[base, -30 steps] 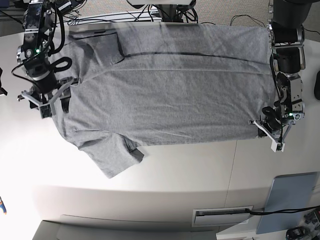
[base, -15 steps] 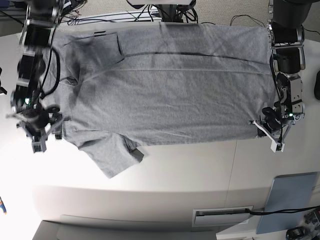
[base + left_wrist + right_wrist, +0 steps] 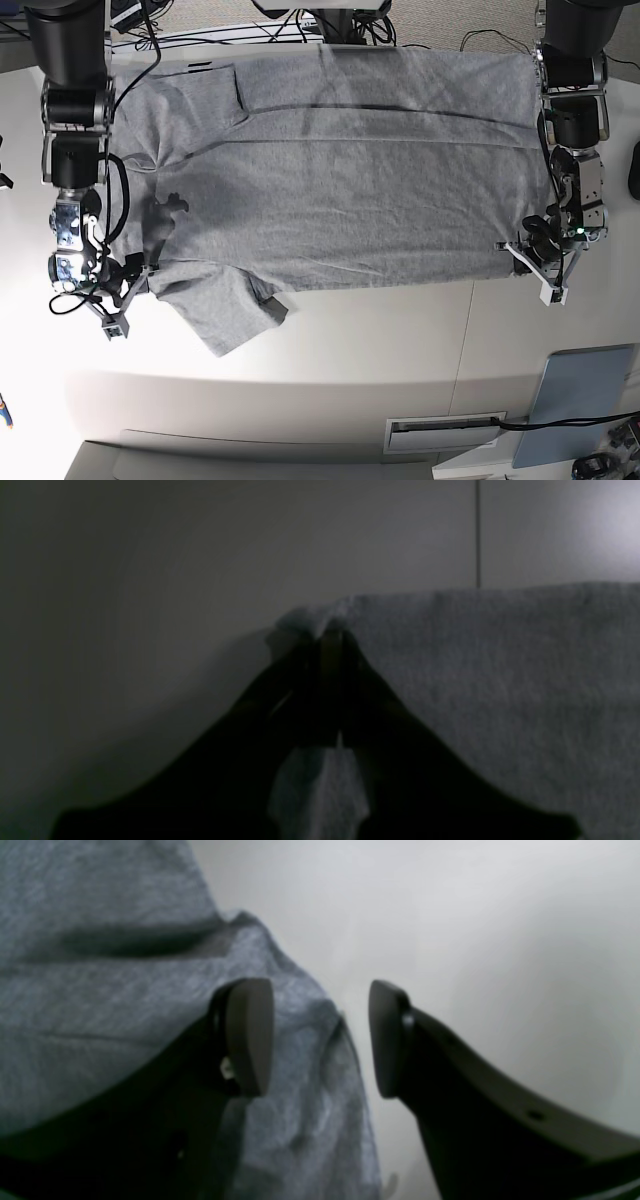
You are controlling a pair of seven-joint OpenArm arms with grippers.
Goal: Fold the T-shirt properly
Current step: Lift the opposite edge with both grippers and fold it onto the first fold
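Since a sec ago my right arm has swung down the left side of the bench (image 3: pixel 360 340), from up over the collar end to the far shoulder of the T-shirt (image 3: pixel 340 190); the left arm hasn't budged. That tells me I'm done repositioning and am setting up the matching grip for the first lengthwise fold, prob. lifting the far edge over toward the near edge. T-shirt lies flat, spread wide across the bench, plain grey side up, collar end at left, hem at right, far sleeve sticking out away from me at lower left. Left hand (image 3: pixel 535 262) sits at the far hem corner, jaws together and clamped on a pinch of the T-shirt (image 3: pixel 500 680), cloth bunched at the tips in the wrist cam. Right hand (image 3: pixel 122 296) has jaws wide apart, nothing held; in its wrist view one finger (image 3: pixel 247 1035) is over the T-shirt (image 3: pixel 100 990) and the other over bare bench, so the cloth edge runs btwn them. Next I'd judge it needs lowering and closing on that edge, w/ care not to snag only the top layer.
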